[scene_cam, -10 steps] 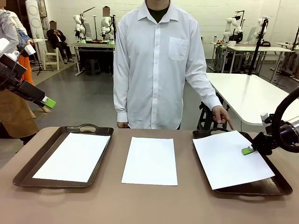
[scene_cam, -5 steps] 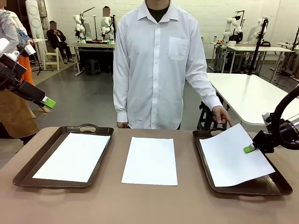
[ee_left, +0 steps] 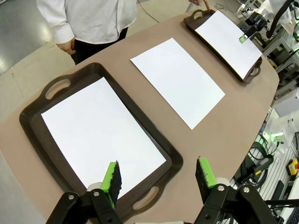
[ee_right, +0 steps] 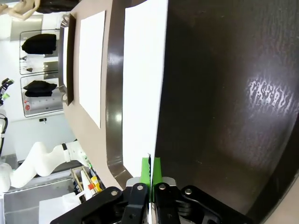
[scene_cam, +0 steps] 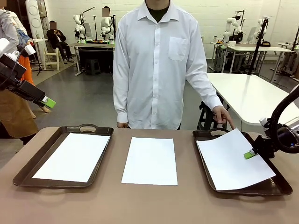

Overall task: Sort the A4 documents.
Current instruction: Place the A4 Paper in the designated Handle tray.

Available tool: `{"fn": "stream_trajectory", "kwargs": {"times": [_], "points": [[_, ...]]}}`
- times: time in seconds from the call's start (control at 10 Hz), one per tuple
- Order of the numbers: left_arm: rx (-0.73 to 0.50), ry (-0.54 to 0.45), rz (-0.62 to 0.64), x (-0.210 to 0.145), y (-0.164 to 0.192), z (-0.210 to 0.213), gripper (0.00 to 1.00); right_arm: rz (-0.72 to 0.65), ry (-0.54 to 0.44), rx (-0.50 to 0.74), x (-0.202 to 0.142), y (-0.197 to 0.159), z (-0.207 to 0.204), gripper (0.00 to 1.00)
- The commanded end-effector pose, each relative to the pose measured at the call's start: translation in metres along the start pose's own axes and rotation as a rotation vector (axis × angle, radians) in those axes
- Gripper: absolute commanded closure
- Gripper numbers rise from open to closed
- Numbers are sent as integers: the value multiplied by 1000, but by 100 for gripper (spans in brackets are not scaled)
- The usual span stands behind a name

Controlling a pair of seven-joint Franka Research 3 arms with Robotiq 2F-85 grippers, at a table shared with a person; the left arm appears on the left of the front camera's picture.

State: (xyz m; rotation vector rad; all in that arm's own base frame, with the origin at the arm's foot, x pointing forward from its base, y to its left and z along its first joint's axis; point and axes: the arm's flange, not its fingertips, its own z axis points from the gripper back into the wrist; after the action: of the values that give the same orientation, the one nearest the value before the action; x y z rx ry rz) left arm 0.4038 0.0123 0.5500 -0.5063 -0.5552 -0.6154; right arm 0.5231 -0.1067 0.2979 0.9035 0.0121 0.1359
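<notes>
Three A4 documents show. One sheet [scene_cam: 70,156] lies in the left brown tray [scene_cam: 28,173], another [scene_cam: 150,160] lies bare on the table's middle. The third sheet [scene_cam: 233,158] rests slanted in the right tray [scene_cam: 280,187], its right edge lifted and pinched by my right gripper [scene_cam: 249,154]. In the right wrist view that gripper [ee_right: 150,169] is shut on the sheet's edge [ee_right: 142,93] over the dark tray floor [ee_right: 224,93]. My left gripper [scene_cam: 48,102] hangs open, high at the far left; in its wrist view it [ee_left: 159,175] hovers above the left tray's sheet [ee_left: 100,135].
A person in a white shirt stands at the far edge, one hand [scene_cam: 223,116] at the right tray's far handle, next to the sheet's corner. The brown tabletop [scene_cam: 149,205] is bare in front of the trays. White tables and other workstations stand behind.
The right gripper has shifted slightly right with the sheet's edge, pulling the skewed sheet further into the right tray and squarer to it. The left arm has not moved.
</notes>
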Motion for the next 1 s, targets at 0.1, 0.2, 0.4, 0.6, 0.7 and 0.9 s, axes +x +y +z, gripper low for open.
{"fn": "stream_trajectory", "kwargs": {"times": [0.1,0.2,0.4,0.6,0.7,0.9], "points": [[4,1,-21,-2,0,0,17,-43,3,-58,6,2,1,99],[4,1,-21,-2,0,0,17,-57,-2,-69,5,2,0,99],[4,1,-21,-2,0,0,17,-92,-14,-66,2,1,-4,90],[4,1,-21,-2,0,0,17,-99,-24,-69,-4,1,-7,73],[4,1,-21,-2,0,0,17,-102,-19,-92,-8,3,-5,67],[4,1,-21,-2,0,0,17,-98,-15,-156,-13,11,3,49]]}}
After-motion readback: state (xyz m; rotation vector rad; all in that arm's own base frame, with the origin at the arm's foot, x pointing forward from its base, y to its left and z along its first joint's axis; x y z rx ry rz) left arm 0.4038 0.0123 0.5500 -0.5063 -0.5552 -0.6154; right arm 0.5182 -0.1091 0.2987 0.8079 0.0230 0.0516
